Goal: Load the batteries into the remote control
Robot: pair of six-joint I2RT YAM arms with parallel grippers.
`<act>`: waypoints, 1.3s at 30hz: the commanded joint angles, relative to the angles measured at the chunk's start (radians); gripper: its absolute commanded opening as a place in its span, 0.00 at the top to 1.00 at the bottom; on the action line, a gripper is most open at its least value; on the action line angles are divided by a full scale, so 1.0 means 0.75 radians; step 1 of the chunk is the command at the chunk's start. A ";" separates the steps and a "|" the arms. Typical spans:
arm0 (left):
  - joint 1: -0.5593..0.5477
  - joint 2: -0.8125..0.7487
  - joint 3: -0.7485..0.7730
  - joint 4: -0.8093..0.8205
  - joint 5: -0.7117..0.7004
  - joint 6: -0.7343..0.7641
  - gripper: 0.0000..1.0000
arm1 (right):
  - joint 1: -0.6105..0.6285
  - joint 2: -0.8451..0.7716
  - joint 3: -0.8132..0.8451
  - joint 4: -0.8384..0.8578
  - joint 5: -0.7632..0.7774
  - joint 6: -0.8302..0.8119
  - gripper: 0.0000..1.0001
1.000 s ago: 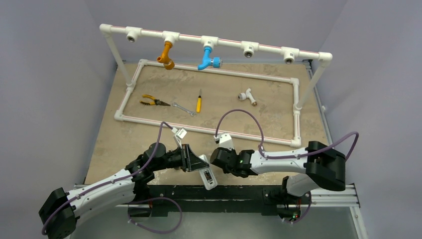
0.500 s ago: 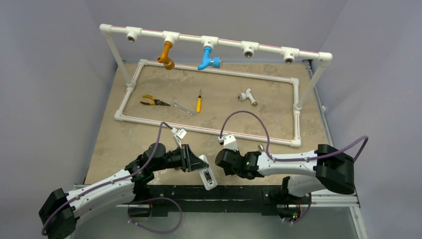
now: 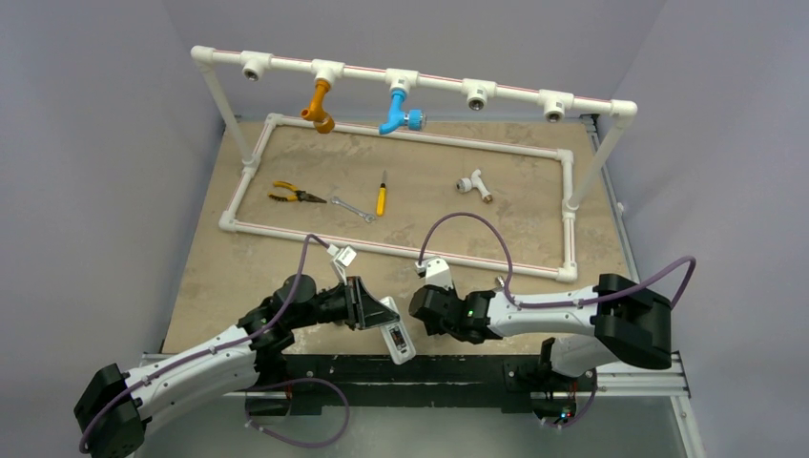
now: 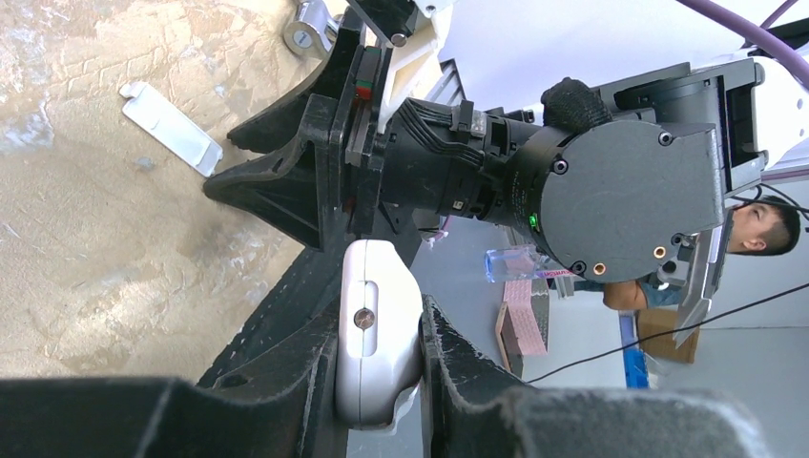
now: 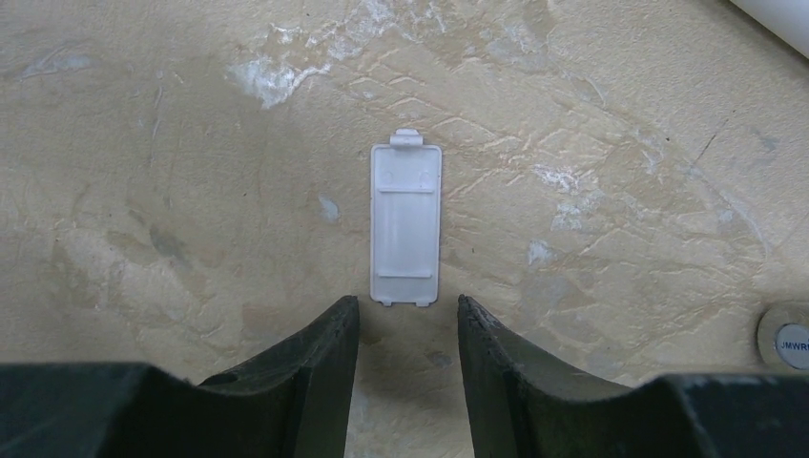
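Observation:
My left gripper (image 3: 382, 320) is shut on the white remote control (image 3: 396, 337) and holds it off the table's near edge, its dark battery bay facing up. In the left wrist view the remote's end (image 4: 377, 329) sits pinched between my fingers. My right gripper (image 3: 418, 308) is open and empty, low over the table. In the right wrist view its fingertips (image 5: 408, 315) straddle the near end of the small flat white cover (image 5: 405, 224), which lies on the table. The cover also shows in the left wrist view (image 4: 172, 129). I cannot make out the batteries.
A white pipe frame (image 3: 401, 143) with orange (image 3: 320, 103) and blue (image 3: 396, 110) taps stands at the back. Pliers (image 3: 291, 196), a wrench (image 3: 353, 208), a yellow-handled screwdriver (image 3: 381, 197) and a pipe tee (image 3: 474, 183) lie inside it. A small silver fitting (image 3: 498, 281) lies right of my right gripper.
My right arm swung slightly right, then back left, its gripper staying over the cover. My left arm and the remote have not moved.

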 commanded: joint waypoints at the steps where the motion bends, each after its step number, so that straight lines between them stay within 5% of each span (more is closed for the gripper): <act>1: 0.008 -0.017 0.003 0.027 -0.011 -0.019 1.00 | -0.003 -0.020 -0.014 0.023 -0.014 0.028 0.59; 12: 0.010 -0.009 0.012 0.028 -0.016 -0.017 1.00 | -0.202 -0.116 -0.077 0.187 -0.202 -0.029 0.62; 39: 0.008 0.023 0.017 0.042 -0.011 -0.015 1.00 | -0.206 -0.020 -0.063 0.075 -0.169 -0.024 0.72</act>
